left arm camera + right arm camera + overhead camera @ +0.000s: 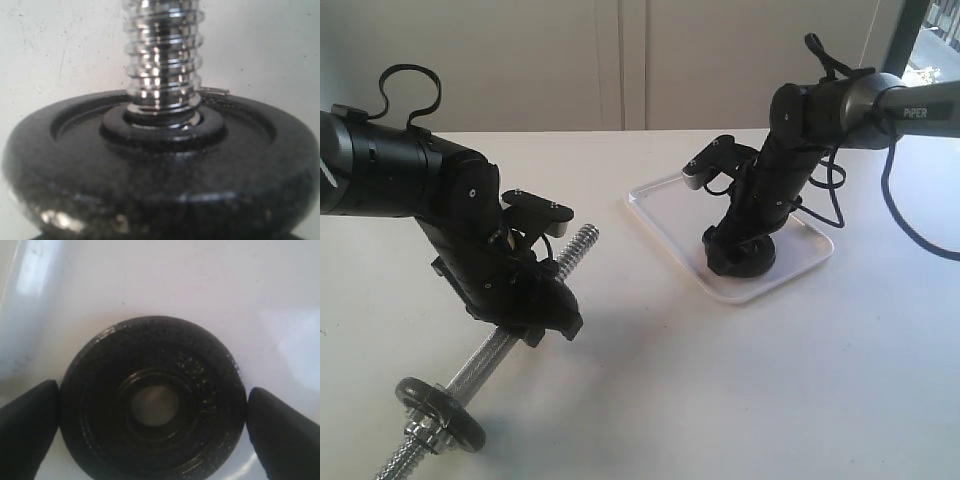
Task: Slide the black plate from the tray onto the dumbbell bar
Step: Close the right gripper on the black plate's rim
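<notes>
The glossy black plate (pixel 200 385) lies flat on the white tray (pixel 150 280), its centre hole facing the right wrist camera. My right gripper (pixel 153 407) points down over it (pixel 742 262), with one finger (pixel 27 430) against each side of the plate's rim. At the left of the exterior view, my left gripper (pixel 525 315) is shut round the middle of the chrome dumbbell bar (pixel 575 247) and holds it slanted. The bar's threaded free end points toward the tray (pixel 665 205). My left fingers are hidden in the left wrist view, which shows the threaded bar (pixel 162 55).
A duller grey-black disc (pixel 440 405) sits on the bar's low near end, backed by a chrome collar nut (pixel 420 432). That disc (pixel 160 170) fills the left wrist view. The white table (pixel 720 400) stretches between the arms.
</notes>
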You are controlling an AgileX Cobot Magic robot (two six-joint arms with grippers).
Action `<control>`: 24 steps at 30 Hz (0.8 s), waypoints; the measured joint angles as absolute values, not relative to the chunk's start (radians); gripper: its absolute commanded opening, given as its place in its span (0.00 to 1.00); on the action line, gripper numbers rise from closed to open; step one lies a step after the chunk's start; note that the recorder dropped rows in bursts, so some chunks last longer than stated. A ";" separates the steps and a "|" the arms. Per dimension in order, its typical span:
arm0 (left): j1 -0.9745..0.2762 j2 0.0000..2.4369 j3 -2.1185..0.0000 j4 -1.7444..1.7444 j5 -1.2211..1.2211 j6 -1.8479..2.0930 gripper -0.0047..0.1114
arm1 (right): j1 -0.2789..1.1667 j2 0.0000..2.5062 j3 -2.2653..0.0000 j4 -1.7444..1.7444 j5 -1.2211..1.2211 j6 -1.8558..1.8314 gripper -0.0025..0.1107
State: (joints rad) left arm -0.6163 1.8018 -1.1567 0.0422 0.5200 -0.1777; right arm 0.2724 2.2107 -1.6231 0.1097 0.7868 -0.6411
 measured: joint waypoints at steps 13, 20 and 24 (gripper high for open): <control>-0.616 1.802 -1.157 0.042 0.518 -0.178 0.04 | 0.272 2.213 -1.625 0.107 0.817 -0.626 0.83; -0.616 1.802 -1.157 0.042 0.518 -0.178 0.04 | 0.270 2.236 -1.638 0.112 0.843 -0.612 0.83; -0.616 1.802 -1.157 0.042 0.516 -0.178 0.04 | 0.270 2.243 -1.642 0.114 0.855 -0.602 0.83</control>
State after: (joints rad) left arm -0.6163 1.8018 -1.1567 0.0422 0.5162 -0.1777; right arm 0.2703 2.2426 -1.6421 0.1138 0.8545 -0.6017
